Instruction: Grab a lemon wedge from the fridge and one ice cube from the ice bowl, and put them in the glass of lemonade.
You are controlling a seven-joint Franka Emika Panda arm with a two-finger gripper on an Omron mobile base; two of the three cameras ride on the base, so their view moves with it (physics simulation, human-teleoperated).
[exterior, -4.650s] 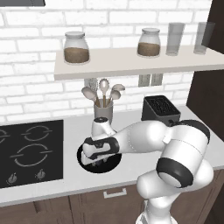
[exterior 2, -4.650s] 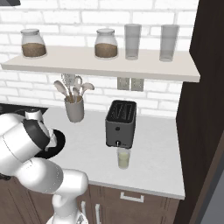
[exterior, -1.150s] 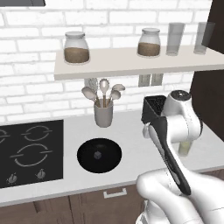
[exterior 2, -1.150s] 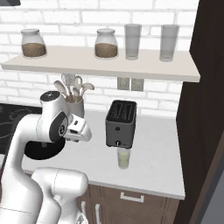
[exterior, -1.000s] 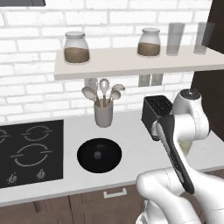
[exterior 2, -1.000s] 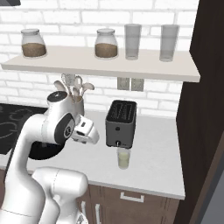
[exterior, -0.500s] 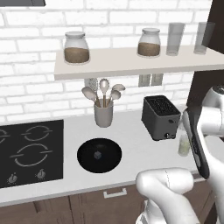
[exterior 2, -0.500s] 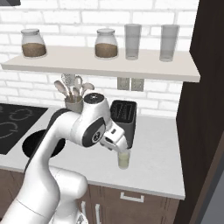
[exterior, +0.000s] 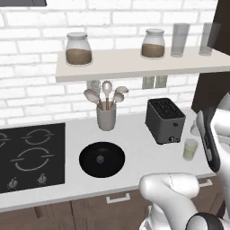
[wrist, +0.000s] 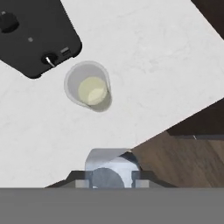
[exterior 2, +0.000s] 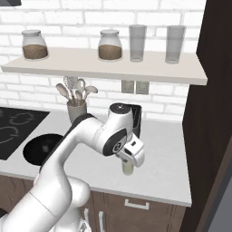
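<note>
In the hand view my gripper (wrist: 109, 176) is shut on a small grey-blue ice cube (wrist: 108, 162), which sits between the finger tips. The glass of lemonade (wrist: 88, 85) stands on the white counter below and ahead of them, seen from above, with pale yellow liquid inside. From the right base view the gripper (exterior 2: 132, 157) hangs just over the glass (exterior 2: 128, 169). The glass (exterior: 190, 149) stands right of the toaster. The black ice bowl (exterior: 102, 159) holds another small cube (exterior: 99, 158). The lemon wedge and the fridge are out of view.
A black toaster (exterior: 165, 120) stands just behind the glass. A utensil holder (exterior: 106, 117) stands behind the bowl and a black stove top (exterior: 27, 155) lies at the left. A shelf (exterior 2: 104, 64) with jars and tall glasses runs overhead. A dark cabinet wall (exterior 2: 213, 113) closes the right side.
The arm has swung from the middle of the counter to the right, past the toaster. The hand now hangs over the glass of lemonade. The grip has stayed the same.
</note>
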